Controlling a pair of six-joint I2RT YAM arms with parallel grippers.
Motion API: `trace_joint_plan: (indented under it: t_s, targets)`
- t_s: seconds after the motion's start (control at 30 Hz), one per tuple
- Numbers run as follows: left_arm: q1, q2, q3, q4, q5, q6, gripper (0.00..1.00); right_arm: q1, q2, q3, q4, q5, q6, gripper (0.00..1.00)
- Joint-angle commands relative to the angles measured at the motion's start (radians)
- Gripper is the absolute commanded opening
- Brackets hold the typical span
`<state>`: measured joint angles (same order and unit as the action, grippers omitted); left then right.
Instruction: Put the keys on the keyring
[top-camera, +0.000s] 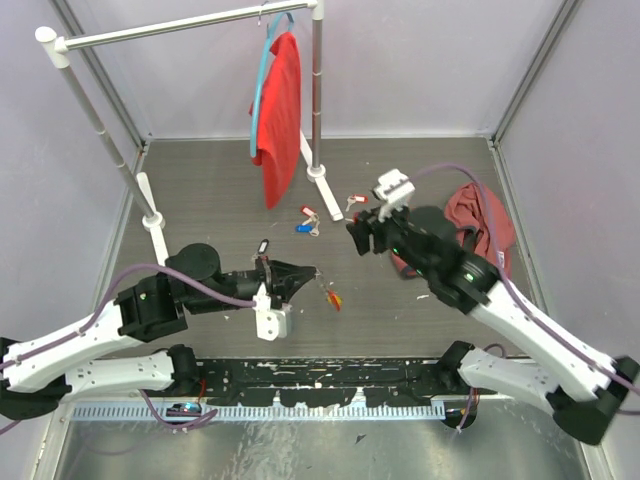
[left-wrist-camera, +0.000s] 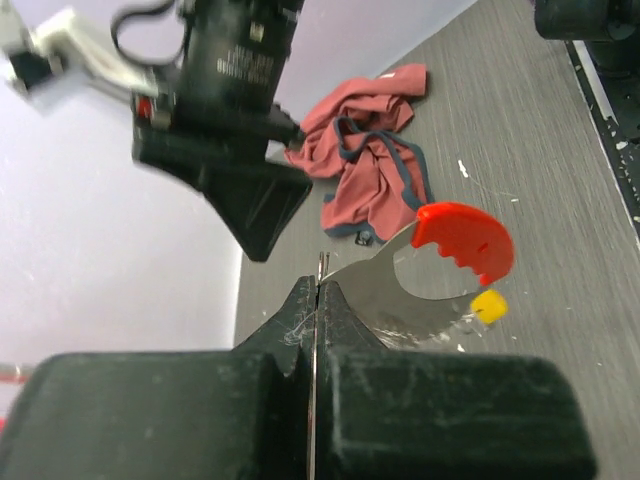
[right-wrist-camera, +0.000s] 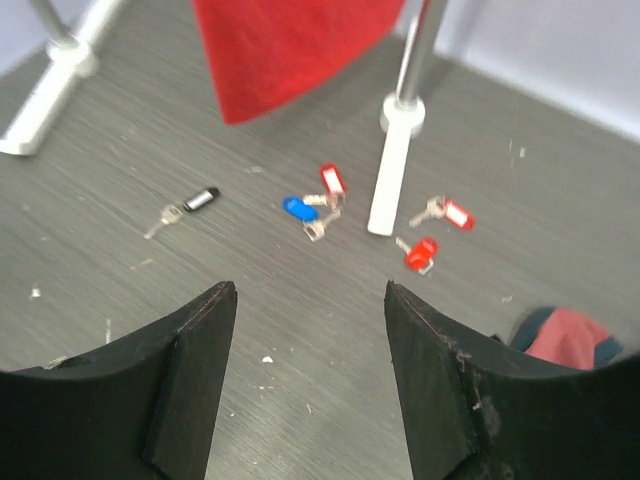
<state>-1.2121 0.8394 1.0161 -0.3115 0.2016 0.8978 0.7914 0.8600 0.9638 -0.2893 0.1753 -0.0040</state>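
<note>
My left gripper (top-camera: 308, 273) is shut on the thin wire loop of the keyring (left-wrist-camera: 321, 265). The keyring's red plastic piece (left-wrist-camera: 465, 238) hangs just beyond the closed jaws, with a small yellow tag (left-wrist-camera: 488, 305) beside it. From above, that red piece (top-camera: 333, 298) sits right of the left fingertips. Several keys lie loose on the table: a black-tagged key (right-wrist-camera: 200, 199), a blue-tagged key (right-wrist-camera: 298, 207) and three red-tagged keys (right-wrist-camera: 332, 180) (right-wrist-camera: 455, 214) (right-wrist-camera: 421, 252). My right gripper (right-wrist-camera: 308, 290) hovers open above the table short of them, nothing between its fingers.
A white clothes rack stands at the back, its foot (right-wrist-camera: 395, 180) among the keys, with a red cloth (top-camera: 280, 110) hanging from a blue hanger. A crumpled reddish garment (top-camera: 485, 225) lies at the right, beside the right arm.
</note>
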Motion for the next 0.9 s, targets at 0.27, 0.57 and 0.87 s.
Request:
trace_joint_plan:
  t_s: [0.27, 0.57, 0.87]
  targets:
    - [0.162, -0.061, 0.013, -0.115, -0.139, -0.448, 0.0, -0.308, 0.554, 0.219, -0.042, -0.074, 0.313, 0.61]
    - [0.338, -0.052, -0.044, -0.053, -0.032, -0.617, 0.0, -0.374, 0.857, 0.383, -0.057, -0.041, 0.351, 0.59]
    - [0.431, -0.023, -0.086, 0.015, 0.03, -0.654, 0.0, -0.384, 1.066, 0.521, -0.106, 0.014, 0.38, 0.51]
